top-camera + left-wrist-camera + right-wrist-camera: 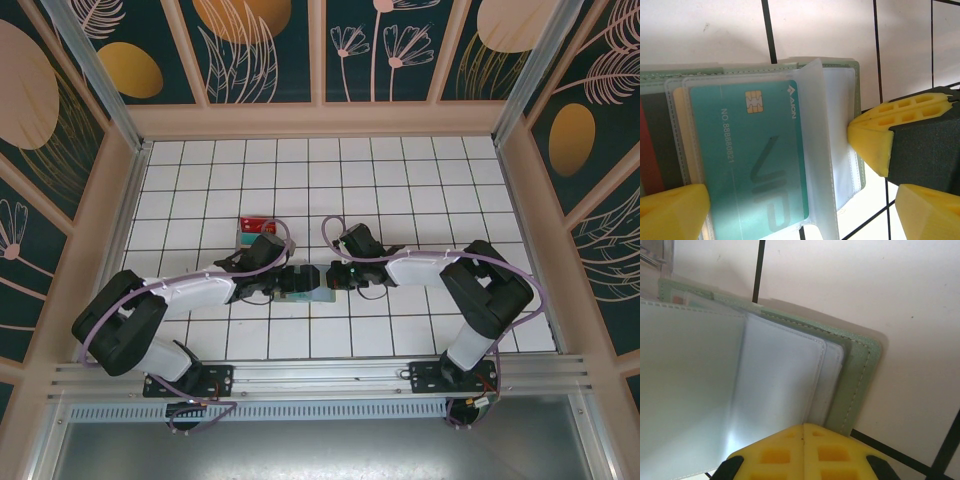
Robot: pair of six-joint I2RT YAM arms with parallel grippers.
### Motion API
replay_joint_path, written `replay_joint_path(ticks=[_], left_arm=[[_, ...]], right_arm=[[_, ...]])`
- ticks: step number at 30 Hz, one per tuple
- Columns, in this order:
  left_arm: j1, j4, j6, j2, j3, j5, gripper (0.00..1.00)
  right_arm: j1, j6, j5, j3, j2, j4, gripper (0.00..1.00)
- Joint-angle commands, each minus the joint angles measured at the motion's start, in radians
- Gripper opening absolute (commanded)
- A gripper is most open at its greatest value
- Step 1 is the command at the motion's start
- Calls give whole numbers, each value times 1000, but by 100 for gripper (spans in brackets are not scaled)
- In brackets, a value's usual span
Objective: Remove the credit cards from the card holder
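Spread left fingers (pixel 670 212) straddle the teal card (pixel 755 155) (right fingers (pixel 815 440) closed against card holder (pixel 855 370)).

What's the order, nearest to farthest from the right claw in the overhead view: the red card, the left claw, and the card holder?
1. card holder: right at the tip of the right claw, just to its left.
2. left claw: across the holder, on its left side.
3. red card: farthest, lying back and to the left.
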Motion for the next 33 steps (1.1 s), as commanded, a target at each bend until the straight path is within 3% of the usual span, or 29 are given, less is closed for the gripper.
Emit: replay_joint_path(ticks=[1, 9, 27, 33], left_arm=[[-16, 9, 2, 11, 7, 37, 97], [-16, 28, 0, -55, 19, 54, 98], [-24, 258, -81, 17, 32, 273, 94], [-33, 225, -72, 4, 43, 239, 92]], right_arm=[[8, 5, 12, -24, 43, -39, 5], [-3, -2, 28, -16, 28, -51, 6], [-26, 43, 77, -71, -49, -33, 6], [-78, 68, 98, -117, -134, -25, 6]])
